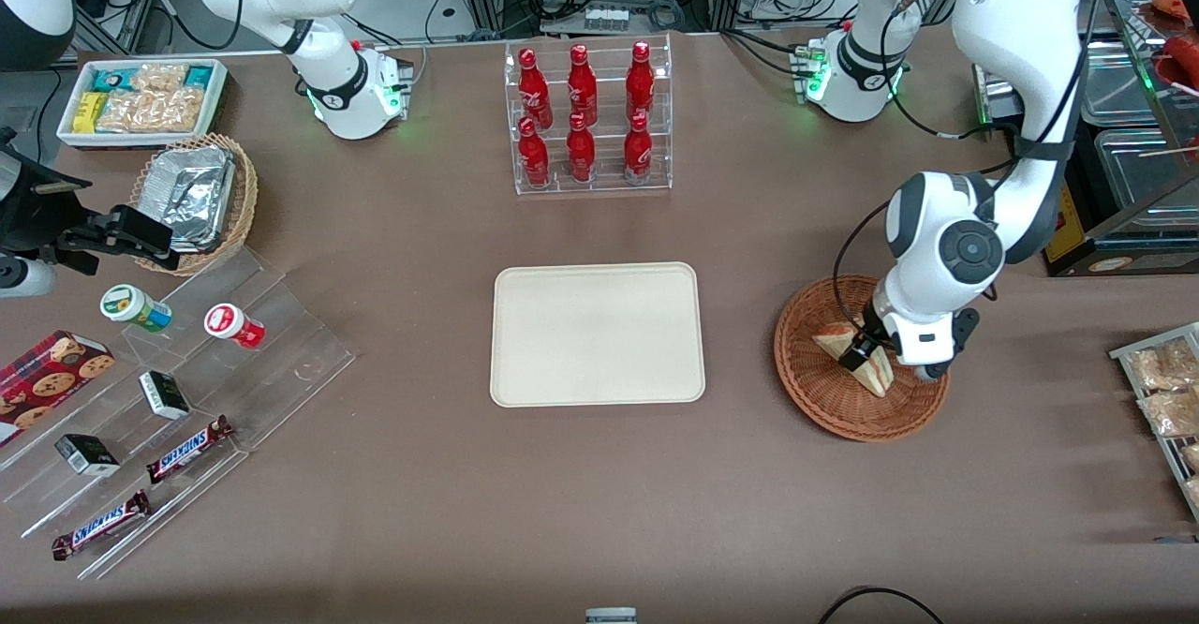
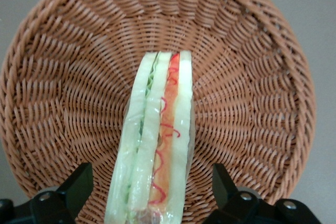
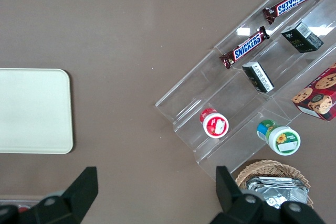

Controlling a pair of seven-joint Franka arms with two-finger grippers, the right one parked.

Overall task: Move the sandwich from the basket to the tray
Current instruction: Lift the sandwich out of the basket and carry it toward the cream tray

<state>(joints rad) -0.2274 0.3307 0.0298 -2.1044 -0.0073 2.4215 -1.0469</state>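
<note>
The sandwich (image 1: 857, 354) is a wrapped wedge of pale bread with red-orange and green filling, lying in the reddish-brown wicker basket (image 1: 815, 390) toward the working arm's end of the table. It also shows in the left wrist view (image 2: 157, 145), resting on the basket's weave (image 2: 252, 77). My left gripper (image 1: 866, 362) is above the basket, open, with one black finger (image 2: 76, 184) on each side of the sandwich and a gap between each finger and the bread. The cream tray (image 1: 597, 334) lies flat and bare at the table's middle, also in the right wrist view (image 3: 31, 109).
A clear rack of red bottles (image 1: 588, 118) stands farther from the front camera than the tray. Toward the parked arm's end are a tiered acrylic stand with snack bars and cups (image 1: 178, 399), a tan basket of foil containers (image 1: 195, 198) and a white snack bin (image 1: 140, 99).
</note>
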